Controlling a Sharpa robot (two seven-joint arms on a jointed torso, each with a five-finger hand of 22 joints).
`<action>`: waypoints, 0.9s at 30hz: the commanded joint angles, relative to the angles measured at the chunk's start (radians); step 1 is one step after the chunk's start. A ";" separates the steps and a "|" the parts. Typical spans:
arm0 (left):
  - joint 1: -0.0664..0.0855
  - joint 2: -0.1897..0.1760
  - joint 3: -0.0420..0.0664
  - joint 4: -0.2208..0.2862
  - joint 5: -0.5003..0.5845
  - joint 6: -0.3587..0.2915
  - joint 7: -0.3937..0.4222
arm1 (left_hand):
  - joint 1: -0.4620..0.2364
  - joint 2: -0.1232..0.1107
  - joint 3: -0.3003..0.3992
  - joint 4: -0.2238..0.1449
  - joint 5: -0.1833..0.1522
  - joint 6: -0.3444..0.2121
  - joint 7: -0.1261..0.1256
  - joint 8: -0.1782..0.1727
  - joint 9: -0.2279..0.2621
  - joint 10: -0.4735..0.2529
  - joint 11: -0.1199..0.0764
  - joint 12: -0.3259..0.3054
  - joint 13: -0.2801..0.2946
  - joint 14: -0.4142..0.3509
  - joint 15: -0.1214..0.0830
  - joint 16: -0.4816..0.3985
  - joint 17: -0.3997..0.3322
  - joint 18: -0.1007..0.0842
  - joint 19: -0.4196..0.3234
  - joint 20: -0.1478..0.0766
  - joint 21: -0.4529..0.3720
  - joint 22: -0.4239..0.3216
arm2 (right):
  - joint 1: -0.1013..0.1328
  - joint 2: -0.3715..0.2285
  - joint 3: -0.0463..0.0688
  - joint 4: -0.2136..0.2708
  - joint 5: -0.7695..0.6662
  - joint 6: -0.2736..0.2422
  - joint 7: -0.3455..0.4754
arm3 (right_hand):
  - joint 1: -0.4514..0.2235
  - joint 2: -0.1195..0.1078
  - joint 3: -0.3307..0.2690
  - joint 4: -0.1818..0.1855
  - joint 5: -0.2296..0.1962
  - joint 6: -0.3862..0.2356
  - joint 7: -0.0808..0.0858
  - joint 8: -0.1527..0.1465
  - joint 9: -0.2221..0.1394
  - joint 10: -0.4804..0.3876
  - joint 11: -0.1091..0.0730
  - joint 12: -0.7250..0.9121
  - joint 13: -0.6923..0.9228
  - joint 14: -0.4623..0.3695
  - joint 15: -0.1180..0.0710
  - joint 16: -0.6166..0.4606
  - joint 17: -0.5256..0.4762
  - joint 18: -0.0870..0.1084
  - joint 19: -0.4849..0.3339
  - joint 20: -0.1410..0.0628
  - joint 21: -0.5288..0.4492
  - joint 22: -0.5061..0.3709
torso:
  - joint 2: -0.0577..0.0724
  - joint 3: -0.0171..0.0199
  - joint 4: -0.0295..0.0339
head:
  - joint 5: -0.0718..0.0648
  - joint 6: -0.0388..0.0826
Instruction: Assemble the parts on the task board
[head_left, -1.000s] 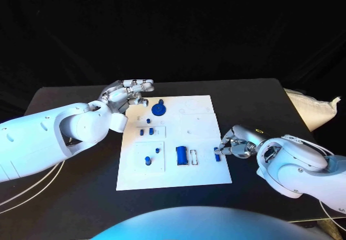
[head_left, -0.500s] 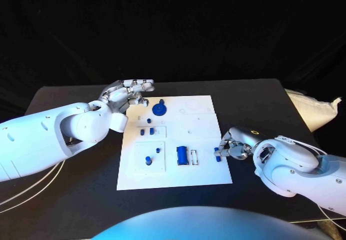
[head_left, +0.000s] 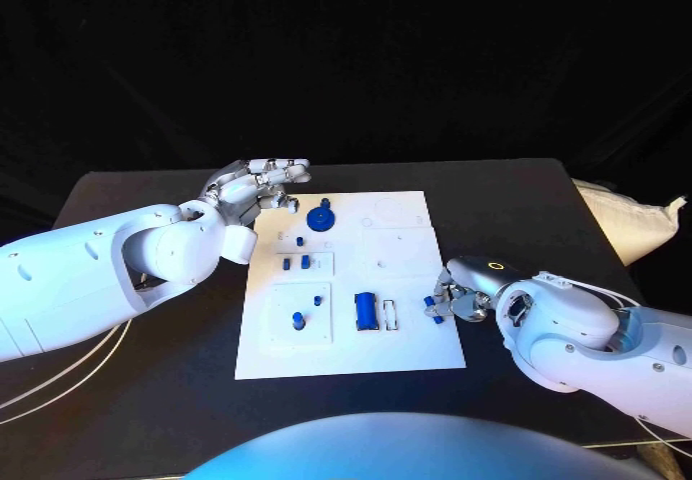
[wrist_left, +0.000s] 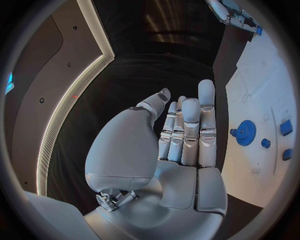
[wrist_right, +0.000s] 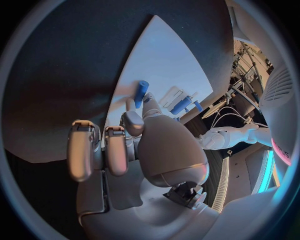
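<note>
The task board lies flat on the black surface between my hands. My left hand hovers off its far corner, fingers straight, holding nothing. My right hand pinches a small blue part at its fingertips over the board's near edge, long axis pointing away from my palm.

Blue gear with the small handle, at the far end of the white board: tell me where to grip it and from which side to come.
Grip the blue toothed gear from straight above, fingertips on opposite points of its rim, since it lies flat on the white task board. Its raised handle at the edge could probably be pinched instead. The open left hand, hovering beside it, is nearest.
</note>
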 joint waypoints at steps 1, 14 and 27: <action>0.000 0.000 0.000 0.001 -0.003 0.020 0.003 | 0.001 0.003 -0.006 0.001 0.000 -0.009 -0.001 -0.003 -0.002 -0.007 0.001 0.004 -0.002 -0.005 0.001 -0.004 -0.001 0.009 -0.006 -0.002 -0.006 -0.001 | -0.013 0.011 -0.009 -0.006 -0.091 0.137 -0.011 | 0.032 0.002 0.015 -0.013 -0.024 0.007 0.000 -0.010 -0.005 -0.005 -0.005 -0.007 0.001 0.075 0.001 0.002 0.100 -0.011 0.005 0.001 0.007 0.003 | 0.000 -0.0002 -0.0009 | 0.001 0.000; 0.000 0.000 0.000 0.002 -0.005 0.021 0.002 | 0.001 0.003 -0.006 0.001 0.000 -0.009 -0.001 -0.003 -0.002 -0.007 0.001 0.004 -0.002 -0.005 0.001 -0.004 -0.001 0.009 -0.006 -0.002 -0.006 -0.001 | -0.017 0.036 -0.011 -0.010 -0.163 0.166 -0.012 | 0.109 0.014 0.094 -0.063 -0.034 0.023 -0.002 -0.025 -0.011 -0.005 -0.009 -0.008 0.010 0.076 -0.001 0.004 0.107 -0.012 0.006 -0.001 0.009 0.008 | -0.001 -0.0009 -0.0003 | 0.004 0.000; -0.001 -0.001 0.000 0.003 -0.006 0.020 0.002 | 0.003 0.004 -0.009 0.000 0.000 -0.010 -0.001 -0.002 -0.001 -0.009 0.001 0.006 -0.002 -0.007 0.002 -0.004 -0.004 0.009 -0.007 -0.002 -0.007 -0.002 | -0.011 0.024 -0.007 0.031 0.143 -0.127 -0.010 | 0.045 0.022 0.294 -0.031 0.055 0.025 -0.006 -0.042 -0.010 0.012 -0.011 0.000 0.026 0.077 -0.003 0.005 0.112 -0.013 0.008 -0.004 0.011 0.012 | -0.001 -0.0010 0.0003 | 0.006 0.000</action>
